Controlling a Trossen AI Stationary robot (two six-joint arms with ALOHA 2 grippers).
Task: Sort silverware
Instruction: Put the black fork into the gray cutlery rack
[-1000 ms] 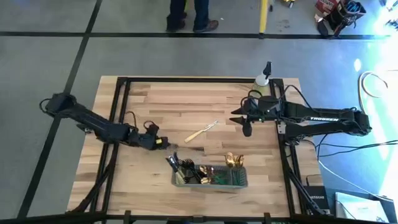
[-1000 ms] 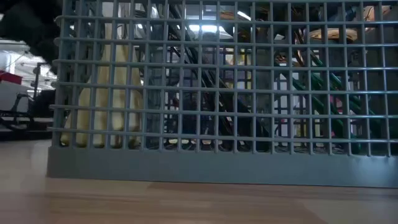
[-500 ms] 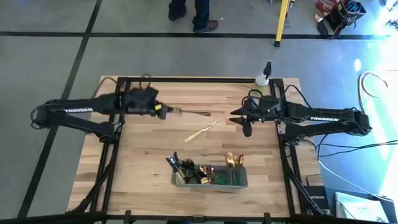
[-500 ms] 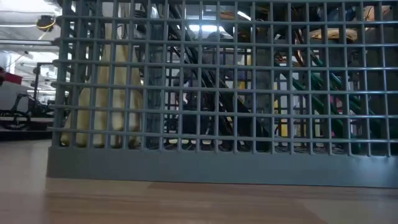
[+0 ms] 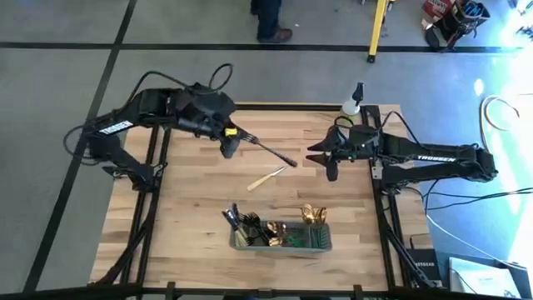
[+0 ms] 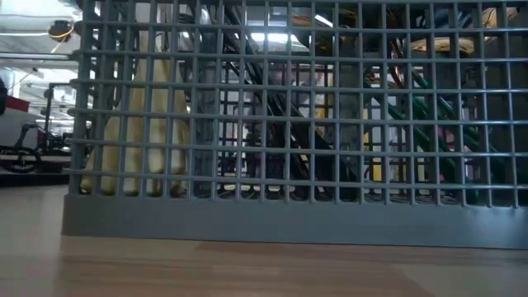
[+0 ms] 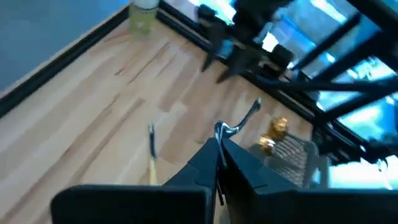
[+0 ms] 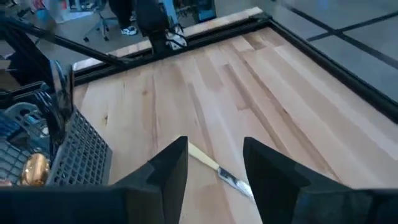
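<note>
The left end effector (image 5: 231,142), clamped on a slim dark metal utensil (image 5: 268,152), is now swinging it over the pale wooden worktop (image 5: 200,200) toward the grey wire-mesh caddy, while the right end effector (image 5: 327,161) is waiting with fingers apart.

Grey concrete floor (image 5: 67,92) is surrounding the wooden table (image 5: 200,200), with dark tape lines (image 5: 108,67) crossing it. A person's legs (image 5: 268,17) are standing beyond the far edge. A yellow post (image 5: 379,29) is rising nearby. Bright light is glaring at the right.
</note>
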